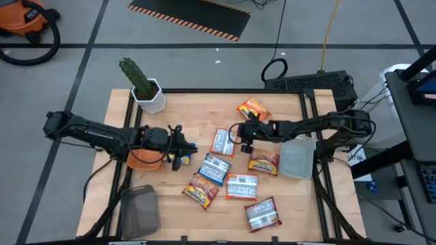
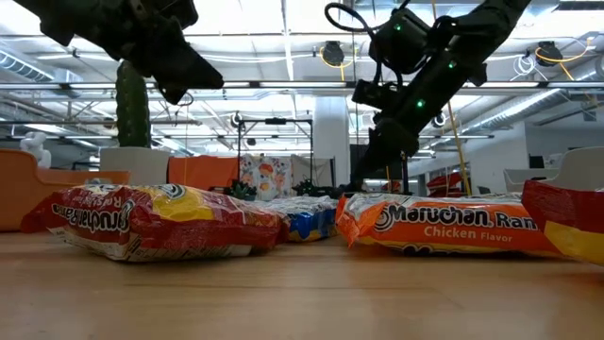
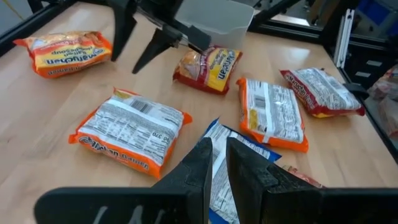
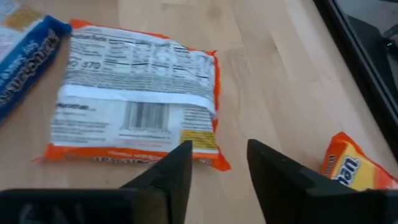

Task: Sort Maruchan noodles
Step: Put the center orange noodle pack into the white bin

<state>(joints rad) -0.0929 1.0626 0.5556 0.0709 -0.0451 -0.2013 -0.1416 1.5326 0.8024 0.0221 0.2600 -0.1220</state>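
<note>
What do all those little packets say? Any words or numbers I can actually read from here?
"Maruchan Ram... Chicken Flavor": orange packet, low view.
"370": back of the orange-edged packet in front of the right gripper, jaws open.
Upside-down brand lettering on the red-yellow packet: only partly legible.
Barcodes and fine print on the packet backs: too small to read.

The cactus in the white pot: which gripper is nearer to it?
Left. The left gripper hovers near the orange bowl, a short way from the cactus; the right gripper is farther across the table, over the noodle packets.
</note>
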